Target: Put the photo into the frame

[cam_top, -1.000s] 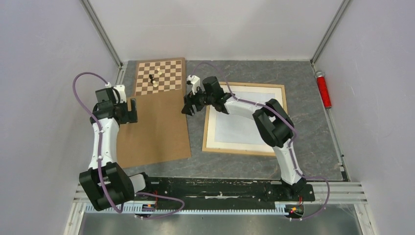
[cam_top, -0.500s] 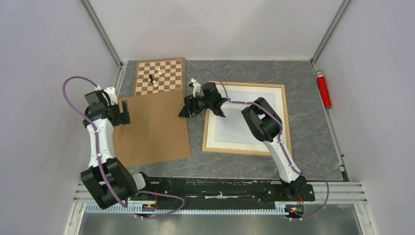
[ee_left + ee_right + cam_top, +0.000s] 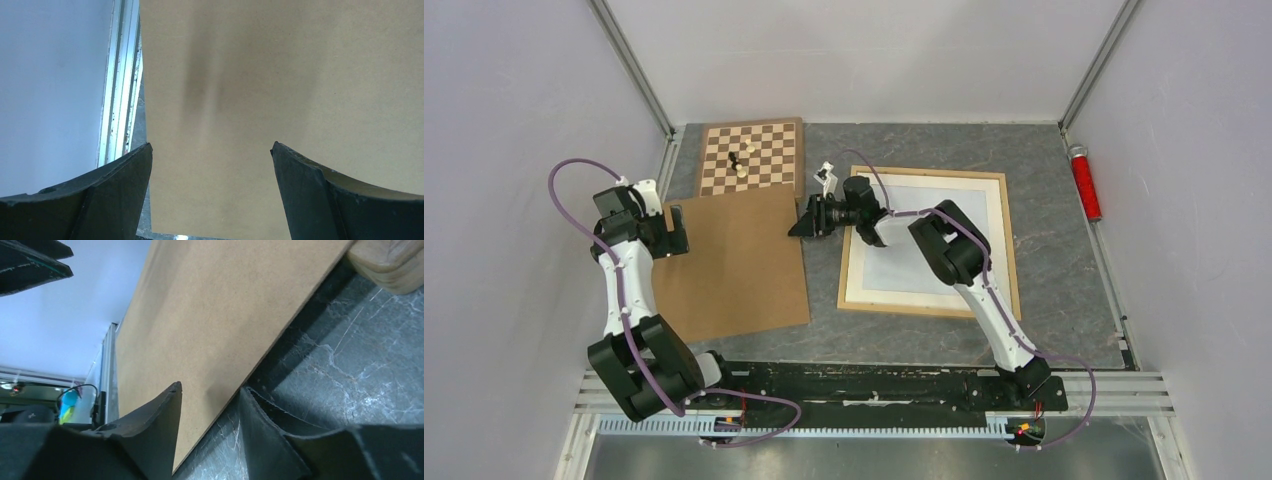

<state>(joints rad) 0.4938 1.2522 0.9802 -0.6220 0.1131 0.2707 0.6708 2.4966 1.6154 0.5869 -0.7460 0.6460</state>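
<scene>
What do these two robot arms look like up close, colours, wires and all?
The left arm and right arm are built from white tubular links joined by chunky black joints. A thin purple cable loops loosely along each one. The left gripper and right gripper each have two matte black, wedge-shaped fingers.

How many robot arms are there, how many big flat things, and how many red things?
Robot arms: 2 (left arm, right arm)
Big flat things: 3 (chessboard, brown board, frame)
Red things: 1 (red cylinder)
Total: 6
</scene>
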